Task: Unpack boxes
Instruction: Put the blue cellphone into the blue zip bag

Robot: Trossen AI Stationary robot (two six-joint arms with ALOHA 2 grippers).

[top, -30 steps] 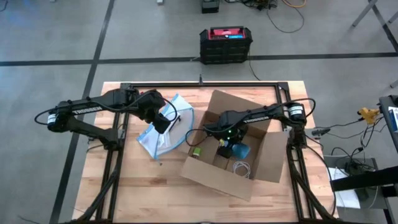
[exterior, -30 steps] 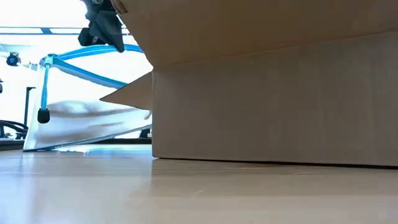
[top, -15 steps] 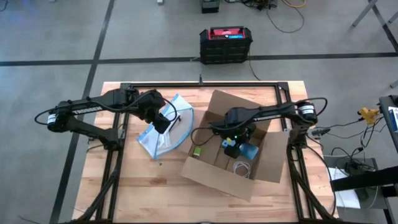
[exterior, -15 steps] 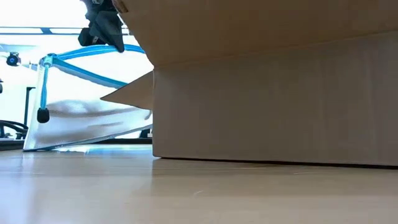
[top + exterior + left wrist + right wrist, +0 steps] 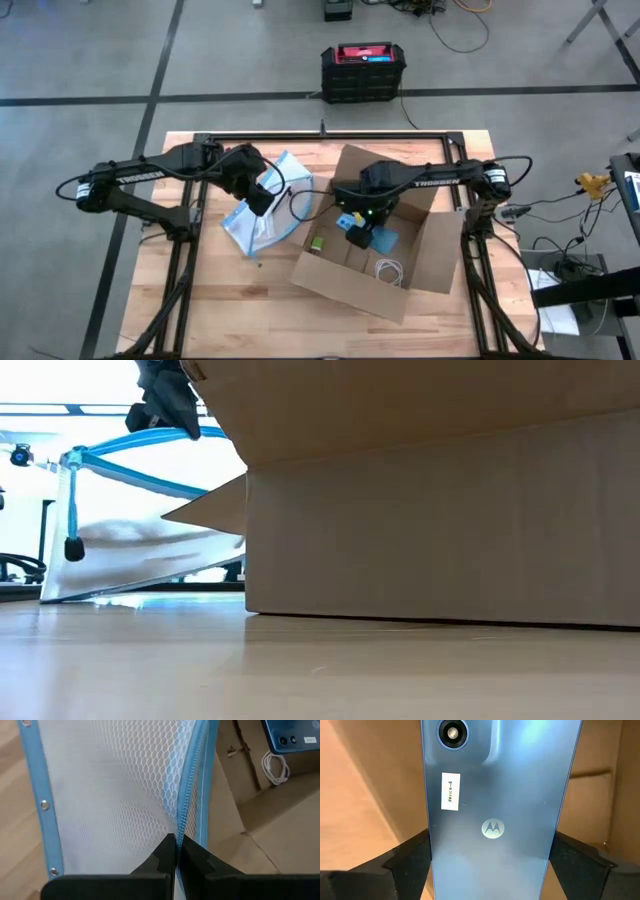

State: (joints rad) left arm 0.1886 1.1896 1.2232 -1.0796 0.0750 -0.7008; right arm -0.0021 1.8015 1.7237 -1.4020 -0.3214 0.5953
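Here, wooden table (image 5: 200, 300), grey floor (image 5: 80, 60), black crate (image 5: 363, 70)

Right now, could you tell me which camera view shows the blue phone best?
The right wrist view: the blue phone fills it, back side showing, between the right gripper's fingers. The high view shows only a small blue patch inside the cardboard box. The low view hides it.

My dark fingers (image 5: 410, 862) flank a steel-blue phone (image 5: 495, 805) with a white label; the box (image 5: 440, 255) is plain brown, the mesh bag (image 5: 115, 795) white, blue-edged.
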